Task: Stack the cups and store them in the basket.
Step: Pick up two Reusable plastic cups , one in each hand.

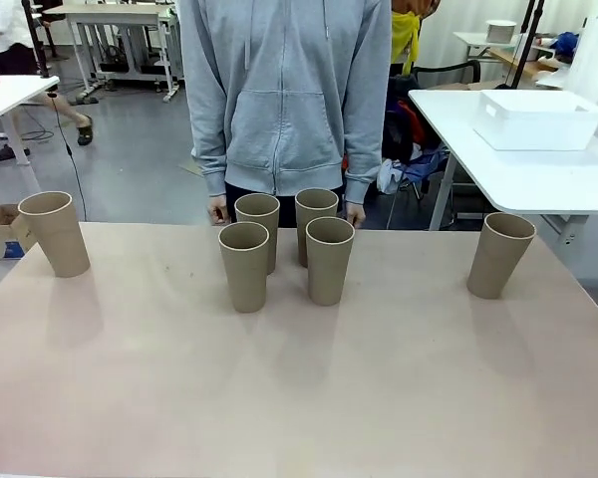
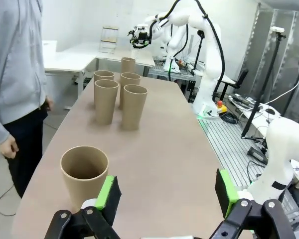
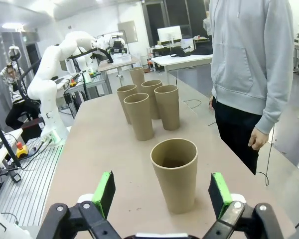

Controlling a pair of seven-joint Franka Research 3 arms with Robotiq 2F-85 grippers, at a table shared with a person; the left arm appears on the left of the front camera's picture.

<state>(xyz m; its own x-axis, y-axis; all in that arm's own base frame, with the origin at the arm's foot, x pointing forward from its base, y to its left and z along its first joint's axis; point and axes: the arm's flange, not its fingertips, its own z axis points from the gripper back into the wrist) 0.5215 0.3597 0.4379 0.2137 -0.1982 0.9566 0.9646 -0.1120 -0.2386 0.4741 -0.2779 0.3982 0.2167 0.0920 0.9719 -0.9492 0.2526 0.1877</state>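
Several tan cups stand upright on the pinkish table (image 1: 299, 398). One cup (image 1: 55, 234) stands alone at the far left and another cup (image 1: 500, 255) alone at the far right. A tight cluster of cups (image 1: 284, 247) stands in the middle, near the person. In the left wrist view my left gripper (image 2: 167, 196) is open, with the left-end cup (image 2: 84, 174) just ahead of its left finger. My right gripper (image 3: 162, 193) is open too. The right-end cup (image 3: 174, 174) stands just beyond its fingers, not touched. The white basket (image 1: 538, 119) sits on a neighbouring white table at the back right.
A person in a grey hoodie (image 1: 284, 90) stands at the table's far edge, hands hanging by the middle cups. The white side table (image 1: 538, 184) stands beyond the right corner. My right arm (image 2: 209, 59) rises beside the table's far end in the left wrist view.
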